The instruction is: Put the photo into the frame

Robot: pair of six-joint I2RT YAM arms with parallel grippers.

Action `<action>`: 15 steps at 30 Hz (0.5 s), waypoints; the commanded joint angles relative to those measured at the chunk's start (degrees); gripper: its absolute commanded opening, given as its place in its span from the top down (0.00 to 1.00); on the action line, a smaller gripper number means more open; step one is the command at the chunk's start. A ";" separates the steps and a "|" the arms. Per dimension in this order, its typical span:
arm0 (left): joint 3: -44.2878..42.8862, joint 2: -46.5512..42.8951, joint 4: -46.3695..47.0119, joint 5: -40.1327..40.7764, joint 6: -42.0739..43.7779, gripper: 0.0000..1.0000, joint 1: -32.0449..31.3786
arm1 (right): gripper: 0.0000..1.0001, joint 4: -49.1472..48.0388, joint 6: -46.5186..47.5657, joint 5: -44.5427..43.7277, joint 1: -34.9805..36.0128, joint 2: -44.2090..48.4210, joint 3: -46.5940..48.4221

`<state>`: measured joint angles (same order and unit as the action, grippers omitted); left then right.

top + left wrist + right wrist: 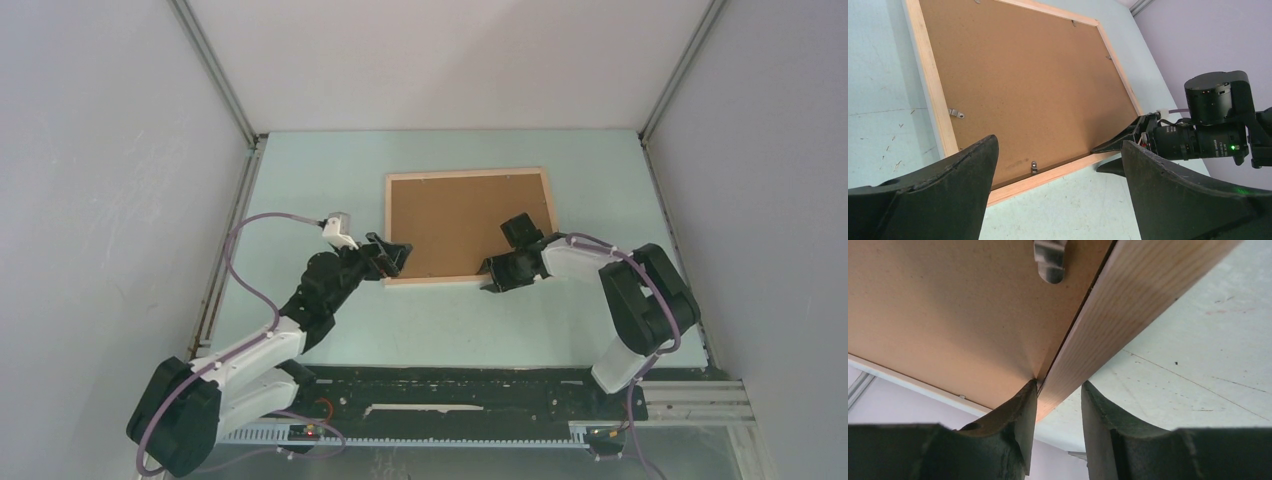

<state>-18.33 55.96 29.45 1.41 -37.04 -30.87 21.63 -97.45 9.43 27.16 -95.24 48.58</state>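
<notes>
Here the left arm reaches from its base at the near left of the desk, forearm stretched toward the middle. The left claw stands wide, fingers well apart and holding nothing, just beside the near left corner of the frame. The right arm rises from its base, folds at the elbow and points back leftward, setting the right claw on the frame's near rail toward its right end. This claw is partly narrowed and straddles the rail. Its inner fingertip touches the seam where the backing board meets the wood. A strip of desk shows between the outer fingertip and the rail, so no grip is made. The frame lies flat and face down, mid-desk toward the far side. Its thin pale wooden rails enclose the plain brown board, which carries small metal clips.
</notes>
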 commanded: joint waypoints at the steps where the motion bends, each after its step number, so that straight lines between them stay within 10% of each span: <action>1: 1.10 -0.85 2.17 1.29 0.87 0.00 -0.33 | 0.56 2.21 -1.14 -2.95 -0.67 -1.85 0.06; 10: 0.92 -0.71 2.14 1.45 0.91 0.00 -0.33 | 1.00 1.30 16.03 -4.41 -3.79 0.44 0.11; 15: 1.50 -1.52 2.12 2.22 1.00 0.01 -0.33 | 1.00 2.97 39.40 -0.20 -9.46 2.89 1.64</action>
<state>-18.33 55.92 29.45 1.63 -37.04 -30.87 20.95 -83.05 9.34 21.15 -95.11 48.90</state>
